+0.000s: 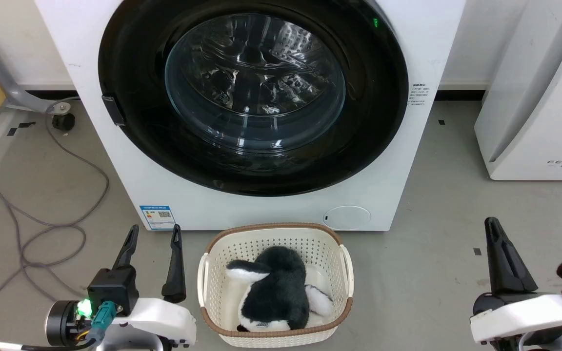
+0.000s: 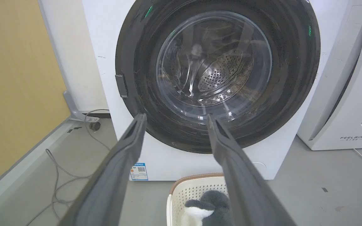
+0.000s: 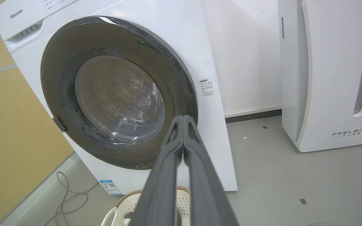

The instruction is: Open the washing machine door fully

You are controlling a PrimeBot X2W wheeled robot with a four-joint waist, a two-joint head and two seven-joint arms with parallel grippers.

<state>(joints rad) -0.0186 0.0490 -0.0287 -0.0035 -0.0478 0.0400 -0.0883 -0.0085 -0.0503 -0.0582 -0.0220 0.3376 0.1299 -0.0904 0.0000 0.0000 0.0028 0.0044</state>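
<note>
Left gripper [image 1: 155,227] agape before Hisense washing machine [image 3: 200,62]

The glossy black washing machine door [image 1: 254,97] sits closed on the white washing machine [image 1: 130,165].

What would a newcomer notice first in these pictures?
The glossy black washing machine door, shut, nearly covers the front of the white washing machine, high in the head view. Before it on the floor stands a cream basket holding a black-and-white plush toy, between the open left gripper and the shut right gripper.
</note>
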